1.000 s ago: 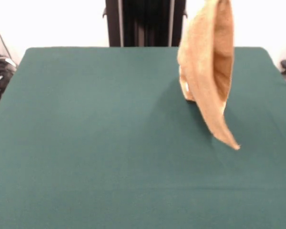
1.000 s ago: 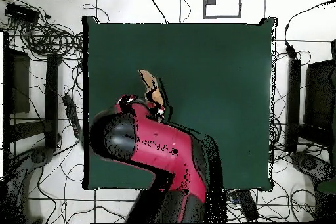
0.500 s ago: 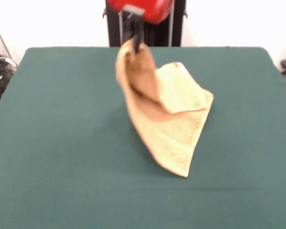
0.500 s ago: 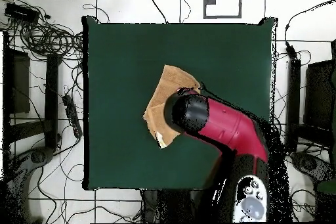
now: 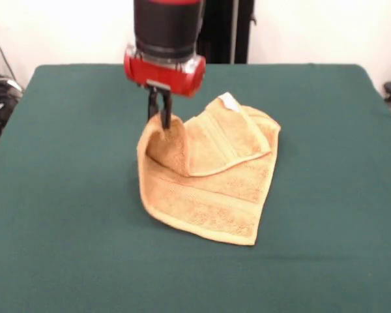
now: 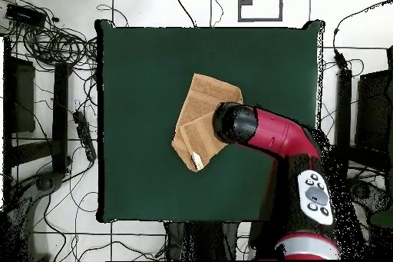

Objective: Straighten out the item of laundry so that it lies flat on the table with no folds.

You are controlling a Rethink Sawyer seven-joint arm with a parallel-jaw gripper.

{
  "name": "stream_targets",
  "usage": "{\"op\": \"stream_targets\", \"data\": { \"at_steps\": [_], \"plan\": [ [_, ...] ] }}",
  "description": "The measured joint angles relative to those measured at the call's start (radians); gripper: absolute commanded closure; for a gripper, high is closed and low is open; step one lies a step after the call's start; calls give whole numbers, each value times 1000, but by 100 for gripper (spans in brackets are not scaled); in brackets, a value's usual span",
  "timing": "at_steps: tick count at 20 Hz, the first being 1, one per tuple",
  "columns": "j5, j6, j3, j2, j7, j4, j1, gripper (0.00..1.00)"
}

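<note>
The orange-tan terry towel (image 5: 212,179) lies mostly on the dark green table (image 5: 65,195), near its middle. One corner is raised and a flap is folded over the top. A small white tag (image 5: 229,100) shows at its far corner. My gripper (image 5: 160,116) hangs from the red and black arm and is shut on the raised corner at the towel's left side. In the overhead view the towel (image 6: 201,113) lies at the table's (image 6: 138,67) centre, with the arm (image 6: 265,132) covering its right part and hiding the gripper.
Cables and equipment (image 6: 54,44) lie on the floor round the table in the overhead view. The black pedestal (image 5: 215,29) stands behind the table's far edge.
The towel came down from hanging in the air at the right and now rests on the table. My gripper moved left and lower, still holding the corner.
</note>
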Motion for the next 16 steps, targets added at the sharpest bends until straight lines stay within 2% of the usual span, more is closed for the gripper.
{"op": "stream_targets", "data": {
  "at_steps": [6, 12, 16],
  "plan": [
    [-96, 0, 108, 47, 0, -61, -55, 100],
    [-171, 21, 145, 53, 0, -115, -65, 100],
    [-237, 87, 192, 55, -14, -195, -78, 100]
  ]
}}
